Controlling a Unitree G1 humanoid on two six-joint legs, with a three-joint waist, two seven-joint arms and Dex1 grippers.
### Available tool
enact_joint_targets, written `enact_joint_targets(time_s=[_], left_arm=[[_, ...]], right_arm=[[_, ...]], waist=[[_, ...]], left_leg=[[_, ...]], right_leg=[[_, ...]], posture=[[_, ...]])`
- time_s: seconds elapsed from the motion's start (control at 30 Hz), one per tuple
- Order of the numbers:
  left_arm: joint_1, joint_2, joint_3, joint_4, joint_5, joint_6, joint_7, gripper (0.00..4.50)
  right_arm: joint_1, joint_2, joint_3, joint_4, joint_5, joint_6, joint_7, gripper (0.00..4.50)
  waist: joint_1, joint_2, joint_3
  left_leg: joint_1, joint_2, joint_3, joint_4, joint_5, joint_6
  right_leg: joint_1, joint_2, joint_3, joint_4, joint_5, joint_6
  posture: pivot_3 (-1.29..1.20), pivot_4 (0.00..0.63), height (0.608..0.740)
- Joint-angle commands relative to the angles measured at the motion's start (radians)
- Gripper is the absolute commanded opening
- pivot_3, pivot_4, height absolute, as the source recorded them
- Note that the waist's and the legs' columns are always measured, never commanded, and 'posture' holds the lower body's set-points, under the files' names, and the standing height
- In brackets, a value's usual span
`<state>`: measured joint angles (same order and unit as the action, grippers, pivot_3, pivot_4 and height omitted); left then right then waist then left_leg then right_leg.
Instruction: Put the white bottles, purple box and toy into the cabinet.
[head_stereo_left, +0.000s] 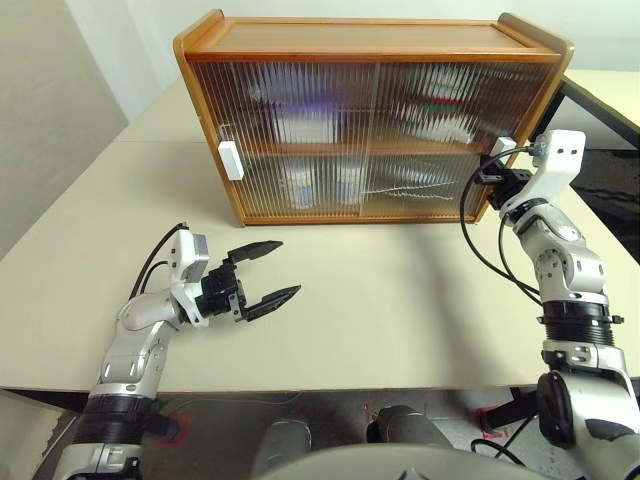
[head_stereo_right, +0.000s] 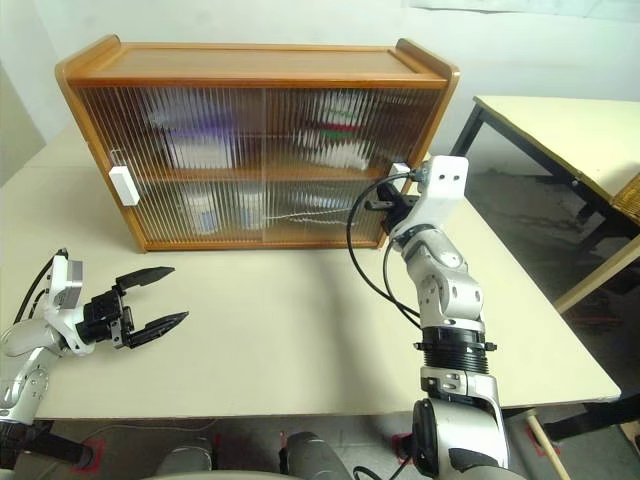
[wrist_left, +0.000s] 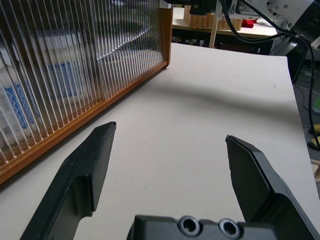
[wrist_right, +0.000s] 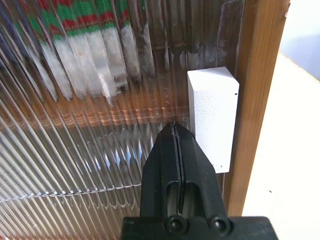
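The cabinet stands at the back of the table with both ribbed sliding doors closed. Through the doors, blurred: the purple box on the upper shelf at left, the toy with red-and-green stripes on the upper shelf at right, and the white bottles on the lower shelf. My right gripper is shut, its tip against the right door beside the white handle at the cabinet's right end. My left gripper hangs open and empty over the table, in front of the cabinet's left half.
A second white handle sits at the cabinet's left end. The beige table lies bare in front of the cabinet. Another table stands to the right across a gap, and a wicker basket sits beyond.
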<state>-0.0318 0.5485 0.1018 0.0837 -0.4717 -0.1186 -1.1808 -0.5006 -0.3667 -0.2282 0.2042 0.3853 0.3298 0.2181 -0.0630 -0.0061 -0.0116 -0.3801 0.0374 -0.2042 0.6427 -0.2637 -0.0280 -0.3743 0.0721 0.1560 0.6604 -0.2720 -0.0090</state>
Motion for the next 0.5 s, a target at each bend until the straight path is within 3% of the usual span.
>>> enact_joint_targets(time_s=[0.03, 0.23, 0.3, 0.5], left_arm=[[0.004, 0.001, -0.001, 0.008, 0.002, 0.005, 0.0, 4.5], [0.043, 0.014, 0.032, -0.007, -0.012, 0.003, 0.01, 4.5], [0.055, 0.018, 0.046, -0.009, -0.017, 0.001, 0.014, 4.5], [0.082, -0.008, 0.138, 0.03, -0.067, -0.016, 0.058, 4.5]], right_arm=[[-0.006, -0.023, -0.049, 0.031, 0.013, 0.021, 0.014, 0.05], [0.053, -0.014, 0.013, -0.078, 0.082, 0.025, 0.224, 0.2], [0.082, -0.017, 0.019, -0.112, 0.095, 0.029, 0.272, 0.6], [0.246, -0.031, 0.026, -0.227, 0.196, 0.03, 0.501, 2.75]], waist=[[-0.001, 0.0, 0.0], [-0.014, 0.001, 0.0], [-0.017, 0.001, 0.0], [-0.017, 0.001, 0.0]], left_leg=[[0.0, 0.0, 0.0, 0.0, 0.0, 0.0], [-0.004, 0.003, 0.002, -0.003, 0.0, 0.0], [-0.003, 0.003, 0.003, -0.007, 0.0, 0.0], [-0.001, 0.002, 0.01, -0.004, 0.0, 0.0]], right_leg=[[0.0, 0.0, 0.0, 0.0, 0.0, 0.0], [-0.002, 0.004, -0.002, 0.001, 0.001, -0.003], [-0.002, 0.007, -0.004, 0.002, 0.002, 0.005], [0.002, 0.013, 0.004, 0.004, -0.008, 0.024]], posture=[[-0.16, 0.005, 0.74], [-0.12, 0.003, 0.74], [-0.12, 0.003, 0.74], [-0.11, 0.006, 0.74]])
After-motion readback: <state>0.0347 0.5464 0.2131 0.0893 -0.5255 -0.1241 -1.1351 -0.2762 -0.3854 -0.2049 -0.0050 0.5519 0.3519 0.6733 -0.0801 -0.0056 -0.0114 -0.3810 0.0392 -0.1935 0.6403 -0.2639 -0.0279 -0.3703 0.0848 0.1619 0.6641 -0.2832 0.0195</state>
